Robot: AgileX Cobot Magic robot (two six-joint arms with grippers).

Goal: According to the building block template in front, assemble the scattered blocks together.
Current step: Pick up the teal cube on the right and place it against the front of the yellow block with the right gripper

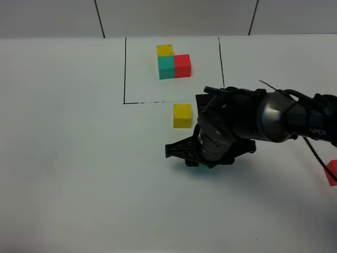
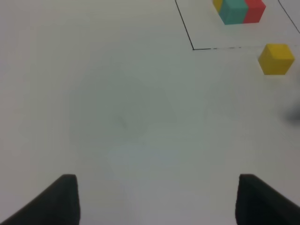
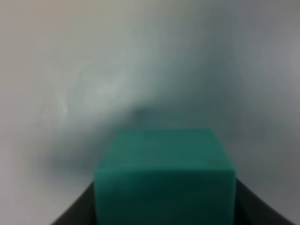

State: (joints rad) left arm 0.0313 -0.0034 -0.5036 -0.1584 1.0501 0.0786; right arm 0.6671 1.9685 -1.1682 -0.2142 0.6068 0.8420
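The template [image 1: 174, 62], a joined yellow, teal-green and red cluster, sits inside a black drawn rectangle at the back; it also shows in the left wrist view [image 2: 236, 9]. The loose yellow cube [image 1: 182, 115] lies just in front of the frame line, also in the left wrist view [image 2: 276, 58]. My right gripper [image 1: 202, 157] reaches across the middle, low over the table, shut on the loose teal-green cube [image 3: 164, 178]; from above only a teal sliver shows under it. The loose red cube [image 1: 331, 172] lies at the far right edge. My left gripper [image 2: 157, 199] is open and empty.
The white table [image 1: 79, 158] carries the black frame line [image 1: 125, 68]. The right arm [image 1: 284, 118] and its cable stretch in from the right, above the table between the yellow and red cubes. The left arm does not show in the high view.
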